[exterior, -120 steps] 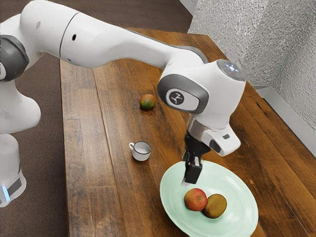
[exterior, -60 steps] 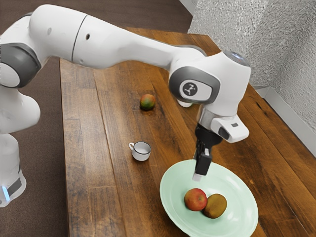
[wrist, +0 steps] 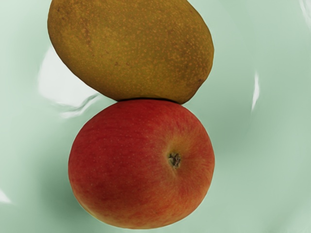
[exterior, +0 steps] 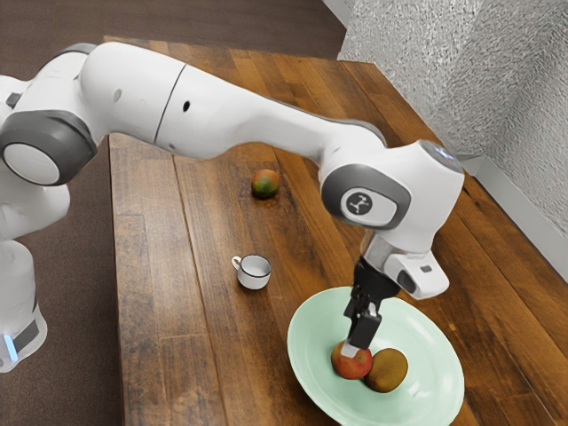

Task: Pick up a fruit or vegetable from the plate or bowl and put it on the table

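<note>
Two fruits on the plate [exterior: 422, 333]; red apple [exterior: 348, 366] directly below the gripper [exterior: 352, 349], brownish mango [exterior: 387, 371] to one side of the tool, touching the apple; can't tell if the gripper is wide or narrow; contact with the apple unclear too; step looks like lining up on the apple; should center over it, be wide before sinking, close across the sides clear of the mango, else it may wedge or roll; then lift straight, head for bare table [exterior: 213, 364] past the rim.
</note>
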`<state>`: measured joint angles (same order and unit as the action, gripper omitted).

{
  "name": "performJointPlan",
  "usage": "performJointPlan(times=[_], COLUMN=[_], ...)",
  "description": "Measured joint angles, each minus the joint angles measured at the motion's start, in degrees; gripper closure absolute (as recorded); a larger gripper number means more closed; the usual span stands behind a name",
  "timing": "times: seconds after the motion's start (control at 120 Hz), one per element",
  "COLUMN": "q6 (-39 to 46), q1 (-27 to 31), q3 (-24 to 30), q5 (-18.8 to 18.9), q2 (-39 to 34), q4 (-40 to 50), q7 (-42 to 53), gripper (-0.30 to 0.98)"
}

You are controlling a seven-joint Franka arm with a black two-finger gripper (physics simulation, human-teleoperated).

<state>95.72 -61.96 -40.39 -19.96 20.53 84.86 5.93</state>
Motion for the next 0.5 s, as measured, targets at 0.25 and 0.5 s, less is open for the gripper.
performJointPlan(times=[0.25, 0.5], q6=[-0.3, -0.1], q1=[3.8, 4.6], q3=[4.9, 5.3], q5=[-1.1, -1.2], q2=[1.3, 2.1], q4=[0.0, 0.0], q7=[0.6, 0.9], gripper=[0.00, 0.00])
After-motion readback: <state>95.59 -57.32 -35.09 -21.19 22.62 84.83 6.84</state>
